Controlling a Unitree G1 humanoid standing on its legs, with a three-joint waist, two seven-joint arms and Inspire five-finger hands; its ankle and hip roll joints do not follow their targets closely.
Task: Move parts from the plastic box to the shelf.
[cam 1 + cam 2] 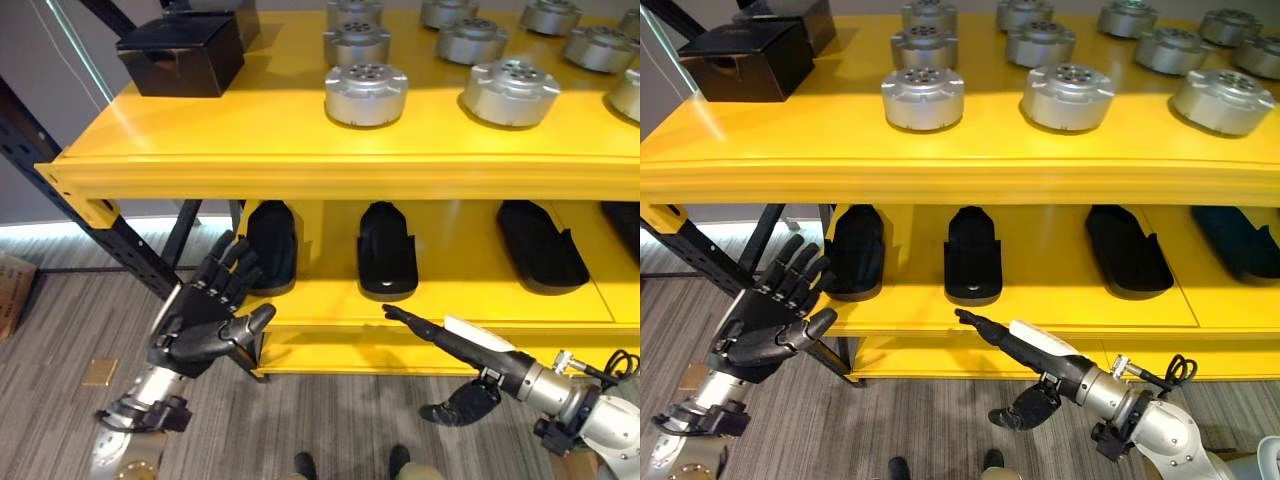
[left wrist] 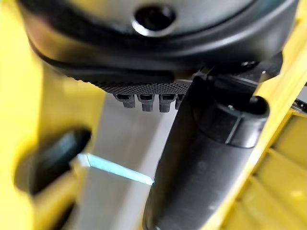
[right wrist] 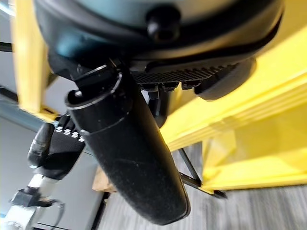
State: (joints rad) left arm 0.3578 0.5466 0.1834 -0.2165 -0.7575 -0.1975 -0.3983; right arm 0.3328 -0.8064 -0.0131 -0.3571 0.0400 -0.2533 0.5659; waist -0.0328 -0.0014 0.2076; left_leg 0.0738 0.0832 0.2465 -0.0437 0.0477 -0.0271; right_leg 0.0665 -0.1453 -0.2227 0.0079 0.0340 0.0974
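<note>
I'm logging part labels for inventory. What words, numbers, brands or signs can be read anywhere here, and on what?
None can be read.
Silver round parts on the yellow shelf: no marking shows.
Black box: plain.
Black trays on the lower level: plain.
Left hand and right hand: no legible print.

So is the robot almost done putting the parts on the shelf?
Many round silver metal parts already sit on the top yellow shelf, and flat black parts lie on the lower one. Right now it carries nothing: the left hand and the right hand are both open below the shelf. I can't see the plastic box here, so I can't tell how many parts are left.
</note>
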